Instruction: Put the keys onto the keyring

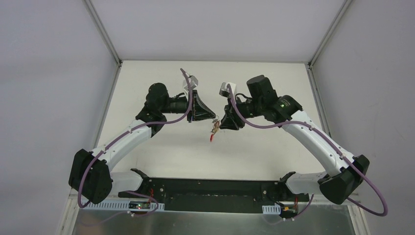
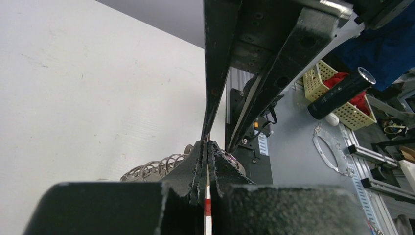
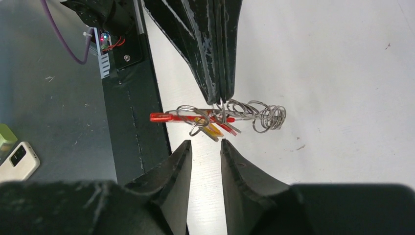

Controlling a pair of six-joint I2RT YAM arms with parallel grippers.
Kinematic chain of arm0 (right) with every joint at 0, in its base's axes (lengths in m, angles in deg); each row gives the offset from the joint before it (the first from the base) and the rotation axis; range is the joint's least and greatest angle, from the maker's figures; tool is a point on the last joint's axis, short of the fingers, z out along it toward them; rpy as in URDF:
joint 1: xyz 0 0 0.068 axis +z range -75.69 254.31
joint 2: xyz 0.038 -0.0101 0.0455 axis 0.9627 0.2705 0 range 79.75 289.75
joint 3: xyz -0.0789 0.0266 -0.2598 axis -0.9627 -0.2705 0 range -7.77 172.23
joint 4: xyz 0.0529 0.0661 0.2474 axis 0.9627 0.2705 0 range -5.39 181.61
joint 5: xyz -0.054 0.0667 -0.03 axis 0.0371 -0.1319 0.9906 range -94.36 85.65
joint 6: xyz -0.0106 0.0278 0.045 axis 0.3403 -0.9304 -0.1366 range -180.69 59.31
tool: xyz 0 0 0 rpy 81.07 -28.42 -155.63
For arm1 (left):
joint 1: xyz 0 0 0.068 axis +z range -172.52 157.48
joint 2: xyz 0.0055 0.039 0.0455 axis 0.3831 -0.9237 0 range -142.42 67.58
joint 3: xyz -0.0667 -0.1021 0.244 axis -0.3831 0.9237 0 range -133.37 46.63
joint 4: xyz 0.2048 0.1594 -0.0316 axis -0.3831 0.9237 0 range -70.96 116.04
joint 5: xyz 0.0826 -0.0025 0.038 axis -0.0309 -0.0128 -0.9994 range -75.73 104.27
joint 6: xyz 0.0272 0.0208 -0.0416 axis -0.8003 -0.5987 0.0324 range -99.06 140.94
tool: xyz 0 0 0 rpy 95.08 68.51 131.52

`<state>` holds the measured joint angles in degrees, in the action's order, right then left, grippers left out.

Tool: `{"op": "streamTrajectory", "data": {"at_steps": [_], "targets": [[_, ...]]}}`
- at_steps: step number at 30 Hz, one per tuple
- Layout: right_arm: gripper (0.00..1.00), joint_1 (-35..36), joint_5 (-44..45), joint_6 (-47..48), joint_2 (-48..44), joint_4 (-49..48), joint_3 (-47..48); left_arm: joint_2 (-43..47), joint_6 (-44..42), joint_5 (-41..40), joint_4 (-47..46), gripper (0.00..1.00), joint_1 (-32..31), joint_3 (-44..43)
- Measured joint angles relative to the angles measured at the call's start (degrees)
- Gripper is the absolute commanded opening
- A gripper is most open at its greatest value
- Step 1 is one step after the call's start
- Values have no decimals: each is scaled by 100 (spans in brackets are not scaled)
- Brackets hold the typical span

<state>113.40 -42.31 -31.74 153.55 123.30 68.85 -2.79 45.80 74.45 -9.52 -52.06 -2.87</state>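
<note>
My left gripper is shut on the keyring and holds it above the white table. In the right wrist view its black fingers come down from the top and pinch a thin grey loop, with a red part sticking out left and coiled grey wire loops to the right. Small keys with yellow and red heads hang from the bunch, which also shows in the top view. My right gripper is open and empty, just beside the keys without touching them. In the left wrist view the left gripper is shut, with the wire loops beside it.
The white table lies under both arms. A black base plate runs along the near edge. Off the table are a yellow basket, a black cylinder and a small white device.
</note>
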Motion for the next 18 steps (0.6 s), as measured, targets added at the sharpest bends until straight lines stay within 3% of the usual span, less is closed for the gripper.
{"op": "streamTrajectory", "data": {"at_steps": [18], "targets": [[30, -260, -44, -20, -313, -584, -398, 0, 841, 144, -955, 0, 0, 109]]}}
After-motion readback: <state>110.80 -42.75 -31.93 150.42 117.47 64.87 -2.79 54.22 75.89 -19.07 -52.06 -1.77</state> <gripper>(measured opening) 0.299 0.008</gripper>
